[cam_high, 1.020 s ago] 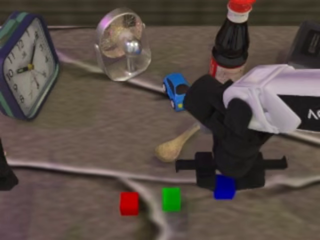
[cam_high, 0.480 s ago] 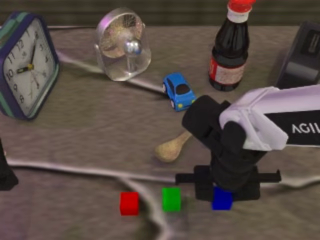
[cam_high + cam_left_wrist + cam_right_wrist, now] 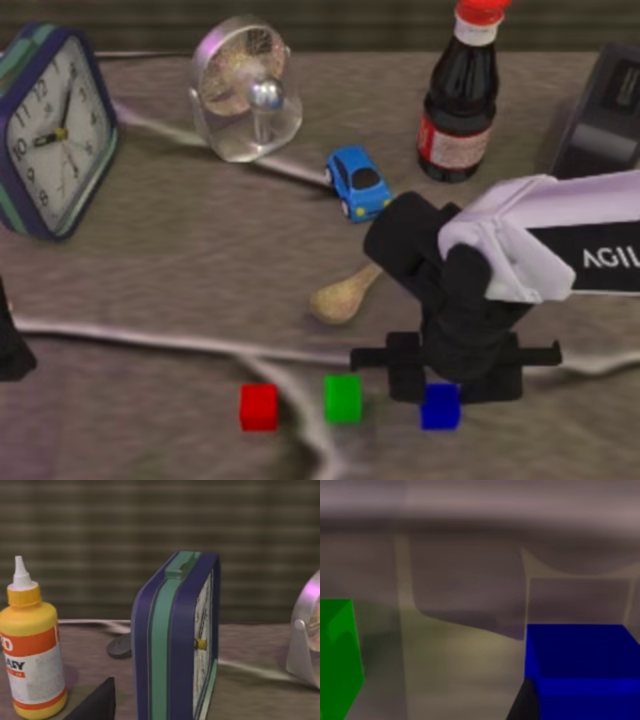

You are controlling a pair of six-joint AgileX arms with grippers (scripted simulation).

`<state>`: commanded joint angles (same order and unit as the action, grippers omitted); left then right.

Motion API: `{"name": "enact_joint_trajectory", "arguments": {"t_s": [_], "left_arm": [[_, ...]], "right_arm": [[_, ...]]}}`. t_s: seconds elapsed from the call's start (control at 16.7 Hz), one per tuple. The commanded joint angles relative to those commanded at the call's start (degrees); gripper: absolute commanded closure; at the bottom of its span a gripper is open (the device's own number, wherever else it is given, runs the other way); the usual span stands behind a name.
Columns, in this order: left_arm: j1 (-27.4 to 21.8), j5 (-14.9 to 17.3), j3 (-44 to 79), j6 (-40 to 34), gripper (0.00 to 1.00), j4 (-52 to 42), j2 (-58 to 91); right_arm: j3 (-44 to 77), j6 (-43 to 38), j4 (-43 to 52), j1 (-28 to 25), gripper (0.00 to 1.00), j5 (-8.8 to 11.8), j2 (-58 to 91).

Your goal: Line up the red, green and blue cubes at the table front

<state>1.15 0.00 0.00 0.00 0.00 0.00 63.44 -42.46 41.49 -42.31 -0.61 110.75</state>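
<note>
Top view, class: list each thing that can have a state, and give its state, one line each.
red cube: flat on the table, front row, free.
green cube: flat, beside red, free.
blue cube: at the row's right end, under the right gripper.
soy sauce bottle: upright, capped.
alarm clock: standing.
toy car: on its wheels.

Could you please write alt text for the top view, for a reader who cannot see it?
The right gripper sits over a blue cube at the table front, in a row with a green cube and a red cube. Behind stand a clock, fan, toy car, spoon and bottle.
</note>
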Motion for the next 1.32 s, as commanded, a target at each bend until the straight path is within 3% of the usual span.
{"name": "enact_joint_trajectory", "arguments": {"t_s": [0.3,0.36,0.96,1.32], "left_arm": [[0.0,0.0,0.0,0.0,0.0,0.0,0.0],[0.0,0.0,0.0,0.0,0.0,0.0,0.0],[0.0,0.0,0.0,0.0,0.0,0.0,0.0],[0.0,0.0,0.0,0.0,0.0,0.0,0.0]], "right_arm": [[0.0,0.0,0.0,0.0,0.02,0.0,0.0],[0.0,0.0,0.0,0.0,0.0,0.0,0.0],[0.7,0.0,1.0,-0.1,0.0,0.0,-0.4],[6.8,0.0,13.0,-0.5,0.0,0.1,-5.6]]}}
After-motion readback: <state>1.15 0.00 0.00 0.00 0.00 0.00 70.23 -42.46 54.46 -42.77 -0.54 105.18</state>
